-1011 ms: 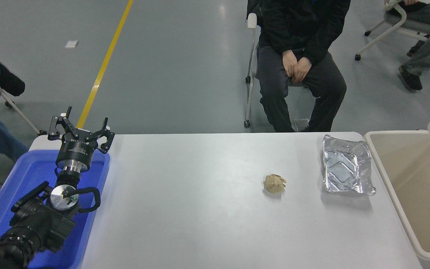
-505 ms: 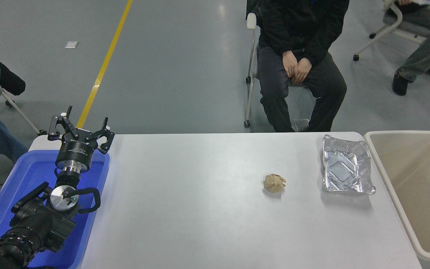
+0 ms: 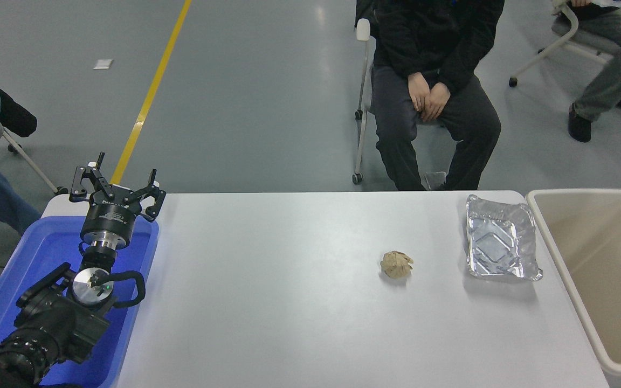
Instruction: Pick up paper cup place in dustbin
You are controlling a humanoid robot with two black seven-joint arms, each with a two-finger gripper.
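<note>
We see the dustbin (image 3: 547, 237) at the table's 3 o'clock edge, a large rectangular tub of smooth beige-cream plastic with a thick rounded rim. Its long axis runs from 6 to 12 o'clock, parallel to the table's right side, and its open mouth faces straight up. What shows of its inside is bare; the right part is cut off by the picture's edge. We cannot find the paper cup anywhere in view.

On the white table (image 3: 289, 302), just beside the dustbin at its 9 o'clock, lies a silver foil tray (image 3: 500, 238), crinkled, shiny, roughly rectangular, with its long axis also toward 12 o'clock. Toward 8 o'clock from the tray, apart from it, sits a crumpled tan paper ball (image 3: 397, 264), lumpy and matte.

At the table's 9 o'clock end stands a bright blue tub (image 3: 46, 248) of glossy plastic. Our left gripper (image 3: 117, 186) hangs above its far rim, pointing to 12 o'clock, its black fingers spread wide with nothing between them. Our right gripper is out of sight.

A person in dark clothes (image 3: 432, 81) sits on a chair at 12 o'clock beyond the table, hands folded in the lap.

One second ago a blurred white shape hung over the dustbin's far right corner; half a second ago it was already gone, and it is gone now. The tray, ball and left arm have not moved.
</note>
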